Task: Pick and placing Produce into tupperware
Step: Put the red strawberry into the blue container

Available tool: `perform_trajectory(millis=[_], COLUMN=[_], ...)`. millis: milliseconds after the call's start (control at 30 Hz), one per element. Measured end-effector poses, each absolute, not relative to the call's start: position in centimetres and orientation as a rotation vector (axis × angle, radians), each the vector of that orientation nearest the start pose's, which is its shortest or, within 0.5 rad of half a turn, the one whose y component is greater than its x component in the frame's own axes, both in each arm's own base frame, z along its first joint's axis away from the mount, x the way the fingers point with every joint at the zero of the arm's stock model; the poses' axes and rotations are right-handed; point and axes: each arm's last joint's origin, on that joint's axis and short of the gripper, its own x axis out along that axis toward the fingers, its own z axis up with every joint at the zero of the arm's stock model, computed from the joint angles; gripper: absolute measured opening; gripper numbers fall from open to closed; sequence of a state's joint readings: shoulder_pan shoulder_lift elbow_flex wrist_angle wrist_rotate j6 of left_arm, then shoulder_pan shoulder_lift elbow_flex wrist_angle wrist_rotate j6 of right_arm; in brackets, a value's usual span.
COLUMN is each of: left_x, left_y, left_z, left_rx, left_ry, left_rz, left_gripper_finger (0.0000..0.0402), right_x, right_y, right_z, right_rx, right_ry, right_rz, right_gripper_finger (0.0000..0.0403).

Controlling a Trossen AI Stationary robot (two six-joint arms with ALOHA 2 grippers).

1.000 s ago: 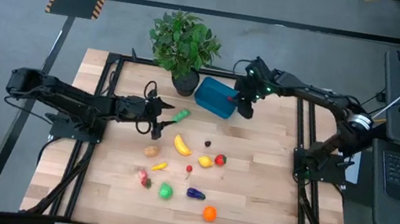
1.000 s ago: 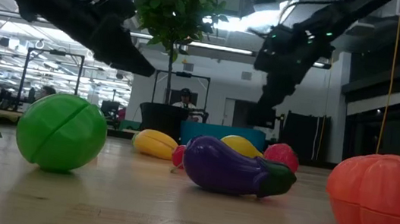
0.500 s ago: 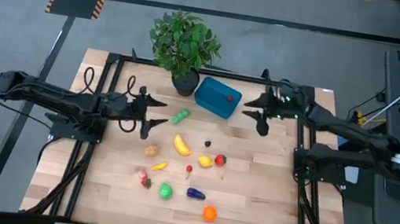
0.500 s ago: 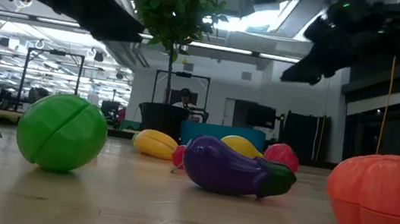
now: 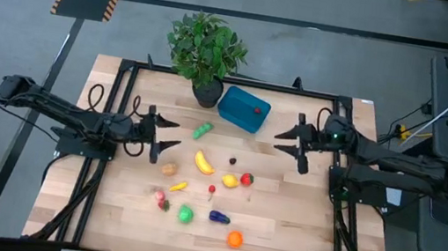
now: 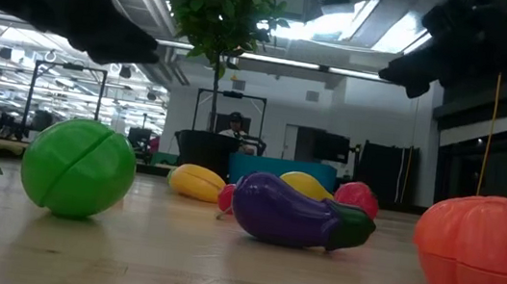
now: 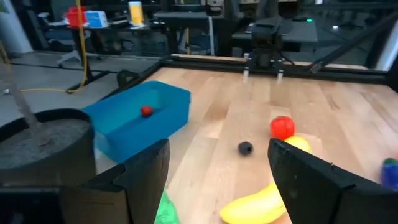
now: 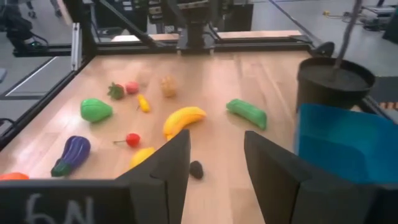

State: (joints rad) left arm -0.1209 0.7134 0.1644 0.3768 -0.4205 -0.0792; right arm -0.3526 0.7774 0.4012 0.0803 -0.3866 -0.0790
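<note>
The tupperware (image 5: 243, 110) (one red piece inside) is seen between the left gripper (image 5: 166, 133) and right gripper (image 5: 291, 142), both spread and empty.

— How many produce pieces (image 5: 203, 162) lie loose on the desk (image 5: 298, 226)?
— Thirteen, plus one red piece (image 5: 257, 109) in the tupperware (image 5: 230, 111).
— Containers?
— One tupperware, one potted plant (image 5: 205, 47).
— Grippers?
— Two: the left gripper (image 5: 171, 134) and the right gripper (image 5: 292, 147).
</note>
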Motion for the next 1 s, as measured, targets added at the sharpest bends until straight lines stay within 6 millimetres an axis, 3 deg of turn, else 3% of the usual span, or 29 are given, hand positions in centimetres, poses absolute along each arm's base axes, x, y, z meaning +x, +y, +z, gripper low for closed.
perform_trajectory(millis=[400,800,1000], left_x=[15.3,15.3,15.3], left_y=[-0.7,-0.7,-0.7], left_z=[18.0,18.0,18.0], left_rx=[-0.050,-0.050,-0.052], left_ry=[0.180,0.182,0.182], left_rz=[0.289,0.289,0.289], left_gripper_finger=[0.0265,0.0265,0.0265], right_x=[17.1,17.3,18.6], right_y=[-5.0,-5.0,-4.2], right_z=[21.3,21.6,22.4], right_rx=[0.035,0.134,0.131], right_ry=[0.298,0.285,0.303], right_rz=[0.053,0.038,-0.010], right_gripper_finger=[0.0154,0.0154,0.0174])
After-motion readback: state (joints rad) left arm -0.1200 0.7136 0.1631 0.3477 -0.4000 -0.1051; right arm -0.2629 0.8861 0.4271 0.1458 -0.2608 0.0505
